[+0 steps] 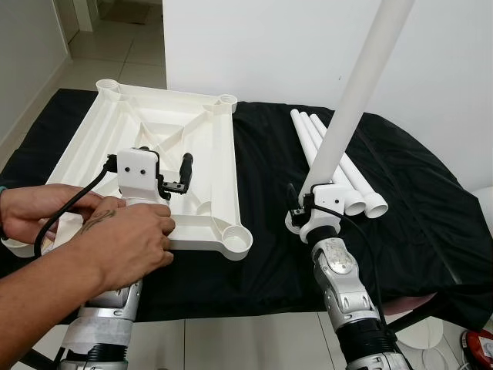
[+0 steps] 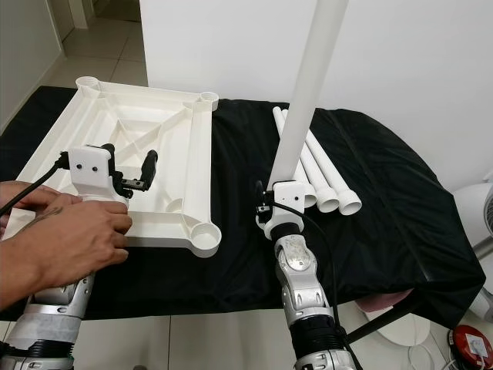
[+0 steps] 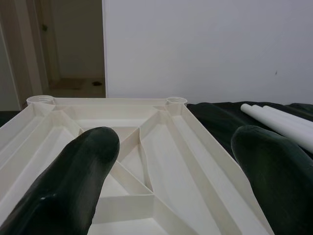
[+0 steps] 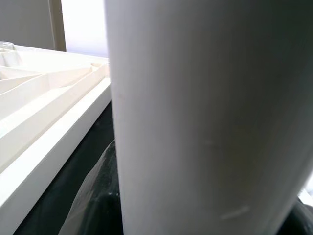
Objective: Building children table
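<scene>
Evidently we are at the leg-fitting step: our right gripper (image 1: 312,202) is clamped on one white table leg (image 1: 356,92), holding it near upright above the black cloth (image 1: 400,193), just beside the upturned tabletop (image 1: 173,131). Three more spare legs (image 1: 339,166) lie side by side on the cloth beyond it. Our left gripper (image 1: 179,173) hovers over the ribbed underside with its fingers spread wide and empty, while a person's hands (image 1: 115,239) rest on our left wrist and the near edge. Next, we judge, the leg's end must be brought over the near corner socket (image 1: 236,240) and lowered in straight. We can read no brand, label or writing anywhere.
</scene>
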Controlling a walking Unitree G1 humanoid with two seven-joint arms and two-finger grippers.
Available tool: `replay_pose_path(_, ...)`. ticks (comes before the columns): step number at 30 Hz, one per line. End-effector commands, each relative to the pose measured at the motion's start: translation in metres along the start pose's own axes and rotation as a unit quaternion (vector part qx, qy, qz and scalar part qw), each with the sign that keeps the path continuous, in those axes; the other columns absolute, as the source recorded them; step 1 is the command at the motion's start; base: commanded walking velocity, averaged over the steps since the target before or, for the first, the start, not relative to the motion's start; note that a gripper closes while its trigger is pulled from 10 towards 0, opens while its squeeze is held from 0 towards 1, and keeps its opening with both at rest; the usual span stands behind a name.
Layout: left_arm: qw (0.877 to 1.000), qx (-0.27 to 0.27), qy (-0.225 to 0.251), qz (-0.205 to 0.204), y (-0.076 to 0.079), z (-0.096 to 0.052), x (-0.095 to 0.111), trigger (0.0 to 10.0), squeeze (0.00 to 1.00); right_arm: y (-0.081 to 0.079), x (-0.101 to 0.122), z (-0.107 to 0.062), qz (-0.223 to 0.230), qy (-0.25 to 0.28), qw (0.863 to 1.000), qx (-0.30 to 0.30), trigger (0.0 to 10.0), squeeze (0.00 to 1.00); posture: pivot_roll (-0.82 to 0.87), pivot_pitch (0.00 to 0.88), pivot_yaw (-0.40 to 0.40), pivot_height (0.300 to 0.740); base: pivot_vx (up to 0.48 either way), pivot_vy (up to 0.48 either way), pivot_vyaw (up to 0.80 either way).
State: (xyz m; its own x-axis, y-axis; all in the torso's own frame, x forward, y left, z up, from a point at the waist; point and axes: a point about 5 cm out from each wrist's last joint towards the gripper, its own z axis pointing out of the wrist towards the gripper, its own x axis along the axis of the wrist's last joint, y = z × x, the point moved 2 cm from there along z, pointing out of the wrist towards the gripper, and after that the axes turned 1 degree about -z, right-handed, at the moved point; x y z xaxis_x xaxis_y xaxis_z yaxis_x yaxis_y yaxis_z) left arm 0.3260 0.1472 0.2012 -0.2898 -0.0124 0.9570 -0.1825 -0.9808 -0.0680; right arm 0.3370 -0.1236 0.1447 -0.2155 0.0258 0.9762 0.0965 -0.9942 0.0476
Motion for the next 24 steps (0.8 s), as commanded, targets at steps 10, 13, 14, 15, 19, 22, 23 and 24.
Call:
replay_pose_path(10,1.0,0.003,0.003,0.0,0.0011,-0.0002,0.0013,10.0,0.0,0.0034,-0.0001,0.0024,-0.004,-0.001,1.0,-0.001,10.0,0.0,0.07,0.0,-0.107,0.74,0.0,0.0,0.0)
replay_pose_path(13,1.0,0.003,0.003,0.0,0.001,0.0,0.0015,10.0,0.0,0.0034,0.0003,0.0025,-0.006,0.0,1.0,0.0,10.0,0.0,0.07,0.0,-0.107,0.74,0.0,0.0,0.0)
replay_pose_path(14,1.0,0.003,0.004,0.001,0.0009,0.0001,0.0015,10.0,0.0,0.0034,0.0004,0.0027,-0.006,0.001,1.0,0.0,10.0,0.0,0.07,0.0,-0.107,0.74,0.0,0.0,0.0)
replay_pose_path(15,1.0,0.003,0.004,0.001,0.0009,0.0001,0.0015,10.0,0.0,0.0034,0.0004,0.0027,-0.006,0.001,1.0,0.0,10.0,0.0,0.07,0.0,-0.107,0.74,0.0,0.0,0.0)
replay_pose_path(19,1.0,0.003,0.004,0.0,0.0013,0.0,0.0018,10.0,0.0,0.003,0.0005,0.0029,-0.006,0.002,1.0,0.0,10.0,0.0,0.07,0.0,-0.107,0.74,0.0,0.0,0.0)
replay_pose_path(22,1.0,0.003,0.004,0.0,0.0012,0.0,0.0018,10.0,0.0,0.0029,0.0007,0.0031,-0.006,0.002,1.0,0.0,10.0,0.0,0.08,0.0,-0.108,0.74,0.0,0.0,0.0)
replay_pose_path(23,1.0,0.003,0.004,0.0,0.0012,0.0,0.0018,10.0,0.0,0.0029,0.0007,0.0031,-0.006,0.002,1.0,0.0,10.0,0.0,0.08,0.0,-0.108,0.74,0.0,0.0,0.0)
replay_pose_path(24,1.0,0.004,0.004,0.001,0.0011,-0.0001,0.0019,10.0,0.0,0.0028,0.0009,0.0033,-0.006,0.003,1.0,0.001,10.0,0.0,0.08,0.0,-0.108,0.74,0.0,0.0,0.0)
